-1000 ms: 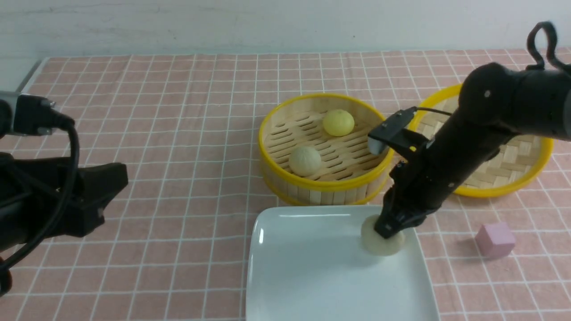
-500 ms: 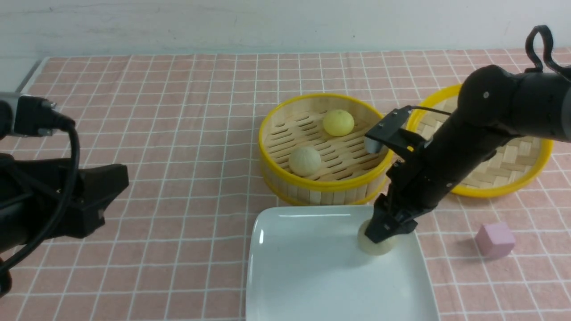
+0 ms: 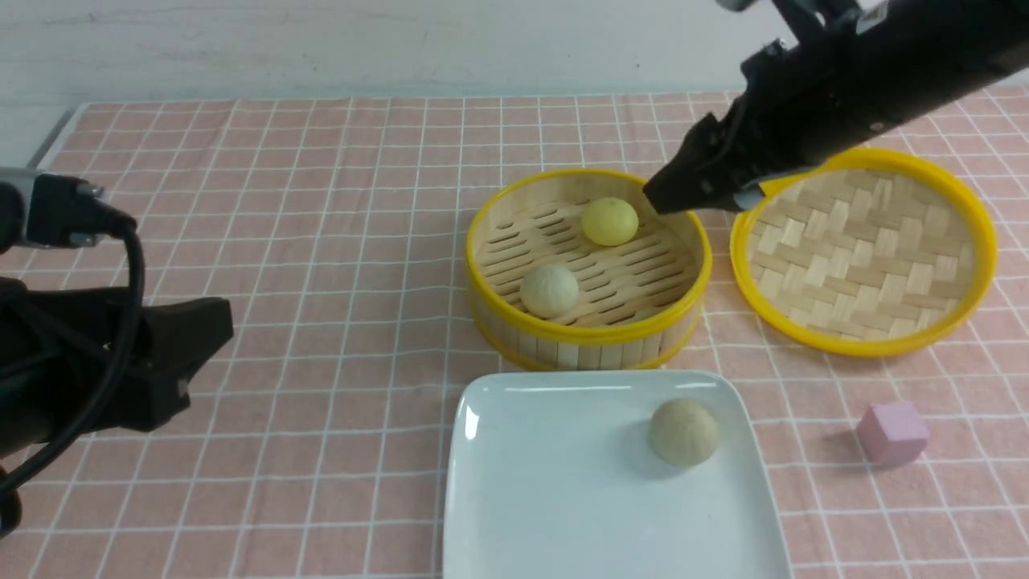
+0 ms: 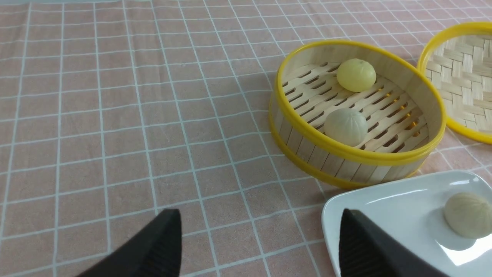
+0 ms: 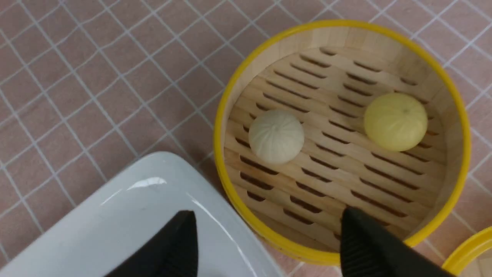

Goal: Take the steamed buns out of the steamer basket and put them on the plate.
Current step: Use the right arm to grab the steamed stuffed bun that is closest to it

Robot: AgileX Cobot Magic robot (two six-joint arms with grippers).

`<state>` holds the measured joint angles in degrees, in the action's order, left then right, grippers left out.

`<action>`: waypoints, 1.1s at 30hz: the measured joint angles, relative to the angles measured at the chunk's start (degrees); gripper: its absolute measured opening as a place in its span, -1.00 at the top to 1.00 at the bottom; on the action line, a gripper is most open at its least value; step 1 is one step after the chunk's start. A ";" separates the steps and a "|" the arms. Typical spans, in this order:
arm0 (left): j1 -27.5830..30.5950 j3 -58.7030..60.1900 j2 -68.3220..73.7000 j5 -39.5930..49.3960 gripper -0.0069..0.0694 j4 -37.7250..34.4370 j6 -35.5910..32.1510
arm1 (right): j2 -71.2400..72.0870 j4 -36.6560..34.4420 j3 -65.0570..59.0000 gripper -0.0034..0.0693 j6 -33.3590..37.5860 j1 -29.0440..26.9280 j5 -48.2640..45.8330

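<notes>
The steamer basket (image 3: 490, 249) holds a yellow bun (image 3: 610, 221) and a pale bun (image 3: 550, 290). Another pale bun (image 3: 684, 432) lies alone on the white plate (image 3: 555, 498), near its right edge. My right gripper (image 3: 663, 197) is open and empty, raised above the basket's right rim. Its wrist view shows the basket (image 5: 459, 127), the yellow bun (image 5: 395, 121), the pale bun (image 5: 276, 136) and the plate's corner (image 5: 134, 207) below the open gripper (image 5: 265, 238). My left gripper (image 4: 255, 240) is open and empty at the far left, over bare cloth beside the plate (image 4: 403, 200).
The shallow woven lid (image 3: 864, 249) lies right of the basket. A pink cube (image 3: 892, 433) sits on the cloth right of the plate. A pink checked cloth (image 3: 321, 241) covers the table; a white wall stands behind.
My right gripper let go of the pale bun on the plate, opened, and rose up and back to above the basket's right rim. The left arm has not moved.
</notes>
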<state>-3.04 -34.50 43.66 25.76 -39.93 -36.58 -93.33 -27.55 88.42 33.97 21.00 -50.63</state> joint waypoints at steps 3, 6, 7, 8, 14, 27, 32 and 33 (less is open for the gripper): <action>0.00 0.00 0.00 0.00 -0.61 0.00 0.00 | -2.16 3.68 4.56 -0.36 -3.20 0.00 -0.62; 0.00 0.00 0.00 0.22 -0.61 0.00 0.00 | -5.09 6.76 8.09 -0.37 -5.39 0.00 -0.90; 0.00 0.00 0.00 0.45 -0.61 0.00 0.00 | -7.52 8.11 10.40 -0.37 -6.34 0.00 -1.01; 0.00 0.00 0.00 0.71 -0.61 0.00 0.00 | -10.26 9.04 13.13 -0.37 -7.09 0.00 -1.18; 0.00 0.00 0.00 2.36 -0.61 0.00 0.00 | -21.27 9.91 22.19 -0.37 -7.42 0.00 -1.26; 0.00 0.00 0.00 3.92 -0.61 0.00 0.00 | -36.66 13.73 29.06 -0.37 -7.47 0.00 0.95; 0.00 0.00 0.00 4.32 -0.61 0.00 0.00 | -38.24 13.73 29.16 -0.37 -7.47 0.18 3.45; 0.00 0.00 0.00 4.37 -0.61 0.00 0.00 | -38.30 13.73 29.16 -0.37 -7.47 0.18 3.52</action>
<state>-3.04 -34.50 43.66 30.13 -39.93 -36.58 -131.62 -13.83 117.58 26.50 21.18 -47.11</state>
